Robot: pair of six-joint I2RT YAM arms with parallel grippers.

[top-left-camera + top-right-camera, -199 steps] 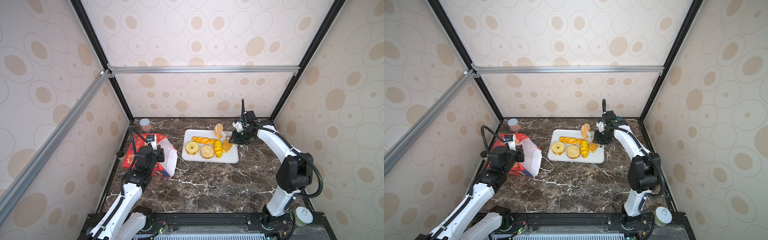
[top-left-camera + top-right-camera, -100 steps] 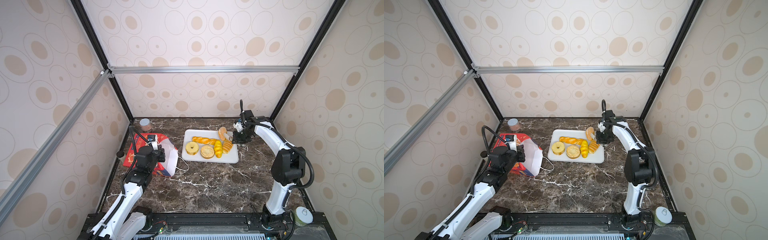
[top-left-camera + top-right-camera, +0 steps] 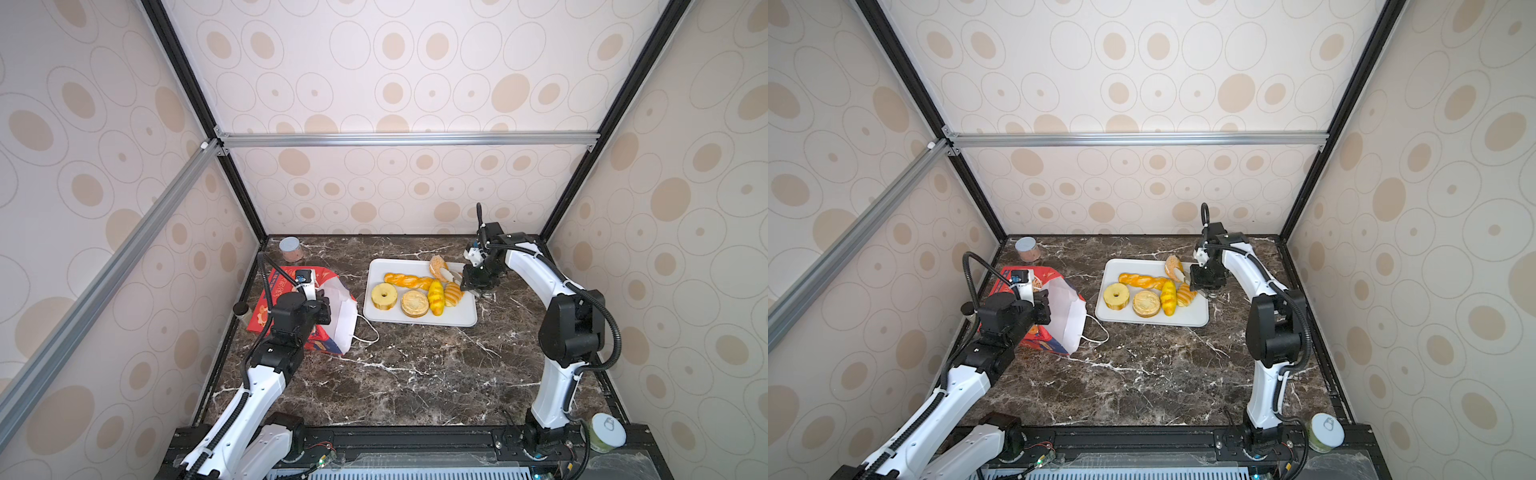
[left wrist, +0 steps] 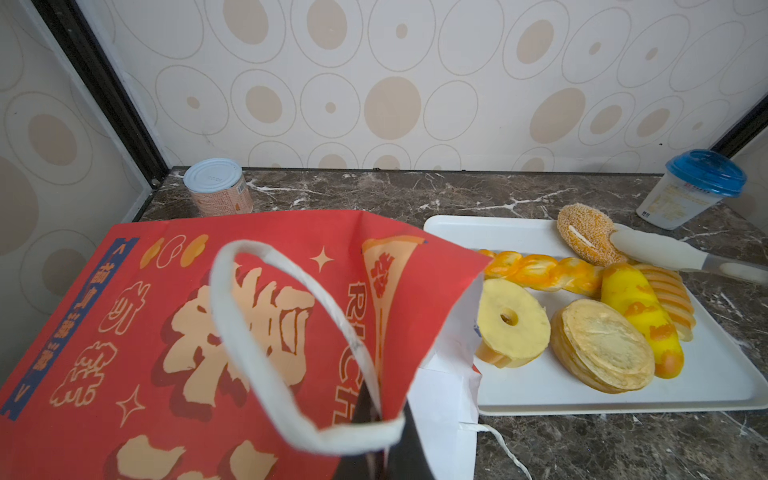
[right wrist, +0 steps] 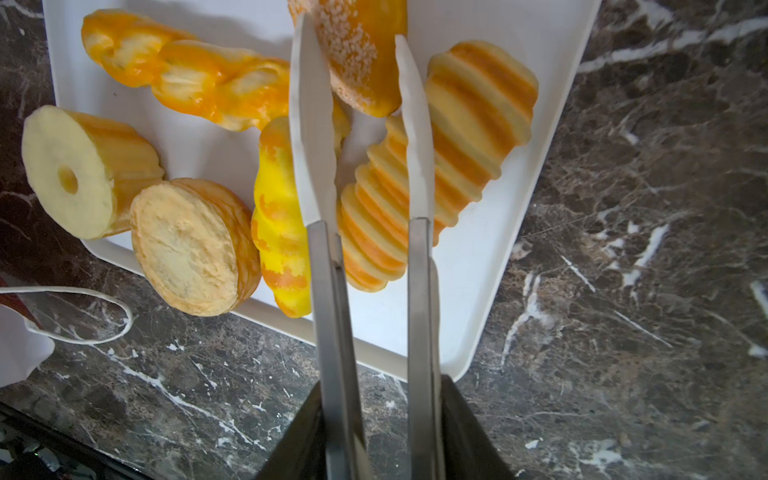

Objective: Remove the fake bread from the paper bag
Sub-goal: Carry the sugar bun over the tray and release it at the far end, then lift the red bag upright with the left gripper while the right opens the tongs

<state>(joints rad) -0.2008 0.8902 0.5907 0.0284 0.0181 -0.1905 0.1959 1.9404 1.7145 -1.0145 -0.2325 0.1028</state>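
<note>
The red paper bag lies on its side at the left, white mouth facing the tray. My left gripper is shut on the bag's upper mouth edge by a white handle. Several pieces of fake bread lie on the white tray: braid, ring, flat round bun, yellow scored loaf, ridged loaf. The speckled bun rests at the tray's far edge between the white tips of the tongs in my right gripper, whose jaws stand apart.
A tin can stands at the back left corner. A blue-lidded cup stands behind the tray at the back right. A green can sits at the front right on the frame. The bag's loose string handle lies beside the tray.
My right gripper brought the speckled bun down onto the tray's far edge and its fingers have spread apart. The left arm and the bag have stayed put.
</note>
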